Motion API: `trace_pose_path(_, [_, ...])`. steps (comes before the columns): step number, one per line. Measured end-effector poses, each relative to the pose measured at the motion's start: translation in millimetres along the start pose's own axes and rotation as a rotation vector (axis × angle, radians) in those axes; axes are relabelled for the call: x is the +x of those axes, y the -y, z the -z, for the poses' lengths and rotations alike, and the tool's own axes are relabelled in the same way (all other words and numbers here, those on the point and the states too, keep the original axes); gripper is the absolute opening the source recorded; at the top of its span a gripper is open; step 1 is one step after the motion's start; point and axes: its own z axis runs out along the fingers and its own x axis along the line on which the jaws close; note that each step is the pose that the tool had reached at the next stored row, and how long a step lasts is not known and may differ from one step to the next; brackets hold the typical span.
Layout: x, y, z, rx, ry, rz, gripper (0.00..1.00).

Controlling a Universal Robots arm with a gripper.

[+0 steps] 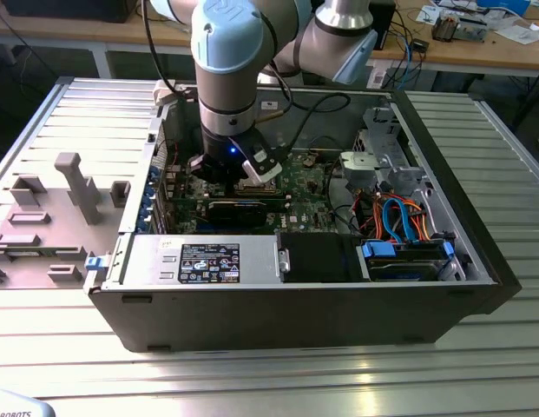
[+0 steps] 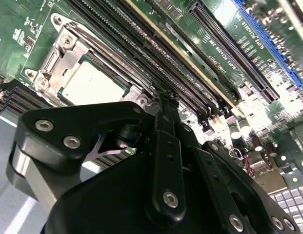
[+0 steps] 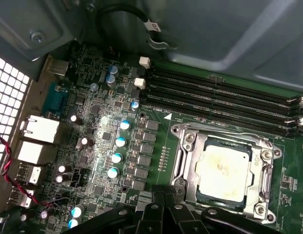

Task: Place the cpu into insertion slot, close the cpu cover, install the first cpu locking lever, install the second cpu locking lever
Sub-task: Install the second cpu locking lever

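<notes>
Two of the four steps look done, as far as these pictures let me judge. Going from the exterior view's left: a grey tray (image 1: 43, 226) of holders lies on the table in the left half of the frame. Beside it, across the middle, is the open computer case (image 1: 295, 313). The arm reaches down into the case left of centre, with the gripper (image 1: 227, 169) low over the green board (image 1: 299, 187). Orange and blue cables (image 1: 399, 221) fill the right of the case.

In the first wrist view the cpu (image 3: 223, 168) lies flat in the insertion slot, which it hides completely. The cpu cover (image 3: 189, 163) is folded down around it, framing its silver top. The second wrist view shows the same thing: the cpu (image 2: 92, 84) is seated, the cover (image 2: 56, 53) is down, and the long black memory slots (image 2: 156, 63) run alongside.

A thin metal rod (image 3: 219, 132) lies along one edge of the cover and looks like a locking lever laid flat. I cannot tell whether it is hooked, and the second lever is hard to pick out. Lever work may therefore remain.

The gripper (image 3: 166, 202) hovers just beside one corner of the socket, not clearly touching it. Its fingertips (image 3: 158, 204) seem pressed together with nothing between them, and the second wrist view of the gripper (image 2: 163, 105) agrees, though its black body blocks much of the board there. In the exterior view the arm hides the socket
</notes>
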Motion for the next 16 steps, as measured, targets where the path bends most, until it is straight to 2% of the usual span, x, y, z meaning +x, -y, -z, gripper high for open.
trace_pose_path(4, [0.0,0.2,-0.9,0.0001,-0.0005,0.005,0.11])
trace_pose_path(6, [-0.3,-0.5,1.9,-0.0006,0.0006,0.005,0.11])
trace_pose_path(7, [-0.2,-0.6,3.7,0.0018,-0.0006,0.005,0.11])
trace_pose_path(9, [-0.1,-0.6,3.6,0.0012,-0.0005,0.005,0.11])
trace_pose_path(16, [0.1,-0.4,-1.8,-0.0018,-0.0004,0.005,0.11])
